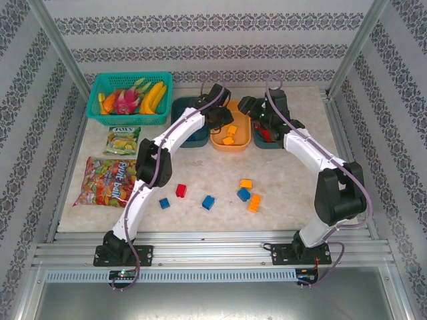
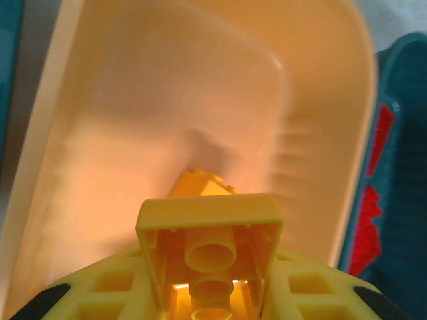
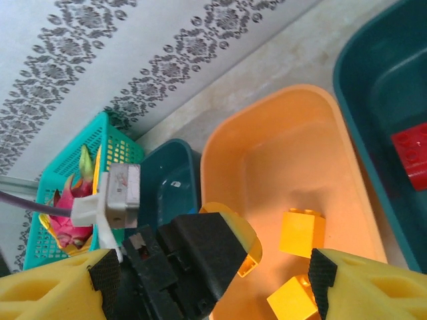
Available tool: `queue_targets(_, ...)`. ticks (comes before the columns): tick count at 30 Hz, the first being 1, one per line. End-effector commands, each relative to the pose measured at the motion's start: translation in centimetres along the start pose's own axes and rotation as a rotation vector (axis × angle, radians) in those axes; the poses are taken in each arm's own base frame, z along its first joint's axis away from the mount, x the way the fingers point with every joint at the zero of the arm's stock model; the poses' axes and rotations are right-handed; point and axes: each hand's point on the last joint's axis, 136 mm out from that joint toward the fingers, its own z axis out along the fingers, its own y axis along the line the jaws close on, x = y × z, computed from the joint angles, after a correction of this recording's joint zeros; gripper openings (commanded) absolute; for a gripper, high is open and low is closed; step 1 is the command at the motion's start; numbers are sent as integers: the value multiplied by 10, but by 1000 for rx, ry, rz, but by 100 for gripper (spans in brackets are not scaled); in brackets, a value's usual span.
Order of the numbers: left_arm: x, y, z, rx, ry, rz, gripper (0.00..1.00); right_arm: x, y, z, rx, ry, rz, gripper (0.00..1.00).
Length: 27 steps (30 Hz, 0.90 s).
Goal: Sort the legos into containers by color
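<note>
My left gripper (image 2: 210,267) is shut on a yellow lego (image 2: 210,243) and holds it low over the orange container (image 2: 100,133), where another yellow lego (image 2: 200,183) lies. From above, the left gripper (image 1: 219,120) is over that orange container (image 1: 241,142). My right gripper (image 1: 253,110) hovers open with nothing in it, between the orange container and the right teal container (image 1: 275,144). The right wrist view takes in the held lego (image 3: 250,257), two yellow legos (image 3: 301,231) in the orange container (image 3: 280,153) and a red lego (image 3: 410,153). Several loose legos (image 1: 208,202) lie on the table.
A turquoise basket of fruit (image 1: 130,99) stands at the back left, next to the left teal container (image 1: 183,137). Snack packets (image 1: 107,181) lie along the table's left side. Metal frame posts rise at the back corners.
</note>
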Motion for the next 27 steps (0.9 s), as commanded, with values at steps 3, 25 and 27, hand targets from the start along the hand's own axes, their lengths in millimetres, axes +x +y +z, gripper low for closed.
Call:
queue_targets(3, -7, 3, 13, 6, -2, 38, 29, -3, 8, -4, -54, 32, 42, 76)
queue_targets(25, -33, -59, -108, 181, -101, -28, 68, 4, 19, -50, -2, 27, -119, 76)
queue_targets(27, -35, -58, -139, 172, -127, -39, 68, 13, 27, -58, 10, 46, -180, 76)
